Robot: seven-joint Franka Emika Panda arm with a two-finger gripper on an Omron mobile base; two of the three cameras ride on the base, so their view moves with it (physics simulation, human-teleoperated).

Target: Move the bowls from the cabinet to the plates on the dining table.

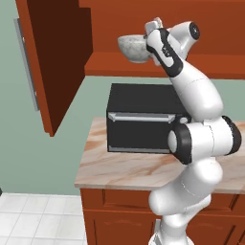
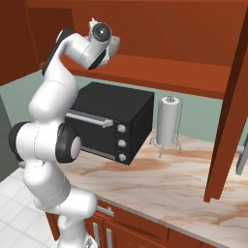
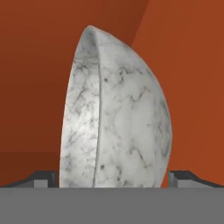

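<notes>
— One marbled bowl (image 1: 134, 48) up at the cabinet (image 1: 158, 64) shelf's front edge. Gripper (image 1: 146, 40)?
— Jaws straddling it, bowl clamped. Looks stiff, slick, breakable; grip across the body.

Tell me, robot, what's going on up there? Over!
Gripper closed, fingertips either side of the marble bowl. Bowl is up at the open cabinet, already gripped. Black oven below; nothing blocking.
</notes>
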